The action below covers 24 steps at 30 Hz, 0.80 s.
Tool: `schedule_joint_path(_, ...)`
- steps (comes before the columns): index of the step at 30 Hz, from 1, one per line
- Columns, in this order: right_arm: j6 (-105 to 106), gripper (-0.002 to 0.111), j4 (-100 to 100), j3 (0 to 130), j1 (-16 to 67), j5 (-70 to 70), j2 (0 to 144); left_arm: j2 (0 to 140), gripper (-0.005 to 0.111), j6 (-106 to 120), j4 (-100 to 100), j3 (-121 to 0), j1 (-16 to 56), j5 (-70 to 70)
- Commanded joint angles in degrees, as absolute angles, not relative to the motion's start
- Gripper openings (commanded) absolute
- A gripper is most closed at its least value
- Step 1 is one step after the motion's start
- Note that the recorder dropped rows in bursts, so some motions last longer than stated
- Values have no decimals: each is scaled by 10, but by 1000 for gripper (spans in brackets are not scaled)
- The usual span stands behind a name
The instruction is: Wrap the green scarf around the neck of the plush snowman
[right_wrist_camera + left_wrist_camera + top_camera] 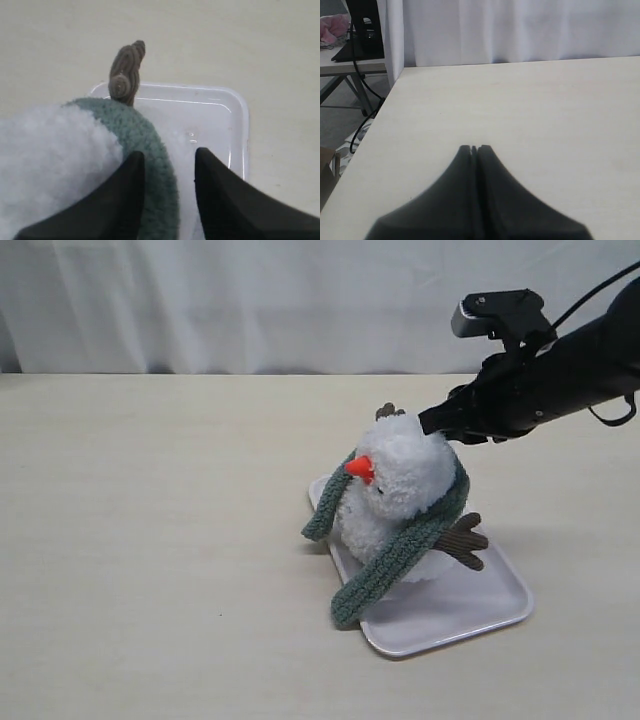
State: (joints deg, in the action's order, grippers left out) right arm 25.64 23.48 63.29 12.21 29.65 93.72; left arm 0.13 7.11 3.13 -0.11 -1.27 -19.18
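Note:
The plush snowman point(400, 480) leans on a white tray point(470, 612), orange nose point(359, 468) pointing left. The green scarf point(395, 550) runs round the back of its neck; one end hangs down its front over the tray edge, the other shows at its left side point(322, 520). My right gripper point(432, 422) sits right behind the head, open. In the right wrist view the scarf point(150, 145) passes between the open fingers point(167, 162), against the white head point(55, 160). A brown twig arm point(126, 75) sticks up beyond. My left gripper point(475, 148) is shut over bare table, holding nothing.
The tray's far rim point(235, 100) lies just beyond the right fingers. The other brown twig arm point(465, 538) rests on the tray. A white curtain point(250, 300) backs the table. The table's side edge point(385, 105) and a stand with cables point(362, 30) show in the left wrist view.

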Motion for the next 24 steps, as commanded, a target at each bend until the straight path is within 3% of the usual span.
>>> schedule_joint_path(1,252,42,235,684,122,375,931,0,0,71,31,0,-13,-185)
schedule_joint_path(8,306,44,277,734,127,475,902,0,0,71,31,0,-13,-185)
schedule_joint_path(14,352,43,252,740,210,468,861,0,0,71,31,0,-13,-185)
schedule_joint_path(24,71,43,-201,805,444,496,935,0,0,71,31,0,-13,-185)
